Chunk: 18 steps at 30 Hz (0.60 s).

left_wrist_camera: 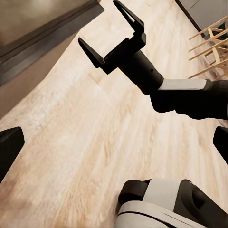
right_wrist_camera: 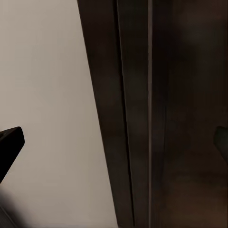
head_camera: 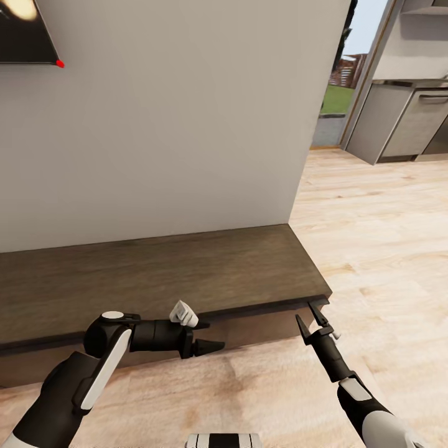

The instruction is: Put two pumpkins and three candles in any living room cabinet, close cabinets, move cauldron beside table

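The long, low, dark brown cabinet (head_camera: 155, 274) runs along the grey wall, its right end right of the middle of the head view. My right gripper (head_camera: 313, 323) is open, its fingers pointing at the cabinet's right front corner, just under the top's edge. The right wrist view has the cabinet's dark edge (right_wrist_camera: 142, 114) very close, with nothing between the fingertips (right_wrist_camera: 10, 141). My left gripper (head_camera: 211, 346) hovers low in front of the cabinet, pointing right, open and empty. The left wrist view looks across the floor at the right gripper (left_wrist_camera: 111, 33). Pumpkins, candles and cauldron are out of view.
Pale wood floor (head_camera: 373, 249) stretches to the right of the cabinet. Beyond the wall's end is a doorway to the outside (head_camera: 336, 99) and grey kitchen units (head_camera: 410, 118). A dark screen (head_camera: 25, 31) hangs on the wall at the upper left. Wooden chairs (left_wrist_camera: 211, 42) stand behind.
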Available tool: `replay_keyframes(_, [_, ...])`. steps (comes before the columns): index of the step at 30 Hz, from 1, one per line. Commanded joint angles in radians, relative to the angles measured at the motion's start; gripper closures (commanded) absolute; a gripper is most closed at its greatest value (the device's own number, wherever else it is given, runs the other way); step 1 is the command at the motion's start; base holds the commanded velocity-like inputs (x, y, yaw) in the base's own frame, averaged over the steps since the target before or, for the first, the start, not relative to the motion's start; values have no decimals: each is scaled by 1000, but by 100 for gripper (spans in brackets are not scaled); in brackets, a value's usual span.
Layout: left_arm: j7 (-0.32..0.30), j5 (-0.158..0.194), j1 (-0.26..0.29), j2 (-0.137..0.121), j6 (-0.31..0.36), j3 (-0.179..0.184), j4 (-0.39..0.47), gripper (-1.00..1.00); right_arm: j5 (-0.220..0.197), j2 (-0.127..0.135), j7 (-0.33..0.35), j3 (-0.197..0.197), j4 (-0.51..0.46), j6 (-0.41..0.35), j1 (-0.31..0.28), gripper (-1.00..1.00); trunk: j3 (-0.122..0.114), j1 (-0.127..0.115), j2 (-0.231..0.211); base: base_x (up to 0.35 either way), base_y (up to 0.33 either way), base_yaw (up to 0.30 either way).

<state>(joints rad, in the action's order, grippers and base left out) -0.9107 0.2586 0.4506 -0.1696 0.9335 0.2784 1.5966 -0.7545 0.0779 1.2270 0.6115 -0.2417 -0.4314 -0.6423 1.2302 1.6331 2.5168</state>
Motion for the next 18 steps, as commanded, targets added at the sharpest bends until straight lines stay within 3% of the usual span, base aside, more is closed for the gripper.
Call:
replay_keyframes(1, [0, 2, 1, -1, 4, 1, 0, -100, -8, 0, 2, -2, 1, -9, 0, -100, 1, 0, 0, 0, 0, 0])
replay_keyframes(4, [0, 2, 0, -1, 4, 1, 0, -100, -8, 0, 4, -3, 0, -9, 0, -100, 1, 0, 0, 0, 0, 0])
replay_keyframes(13, [0, 2, 0, -1, 4, 1, 0, -100, -8, 0, 7, -3, -1, -8, 0, -100, 36, 4, 2, 0, 0, 0])
replay_keyframes(18, [0, 2, 0, -1, 4, 1, 0, -100, -8, 0, 7, -3, -1, -8, 0, -100, 36, 4, 2, 0, 0, 0])
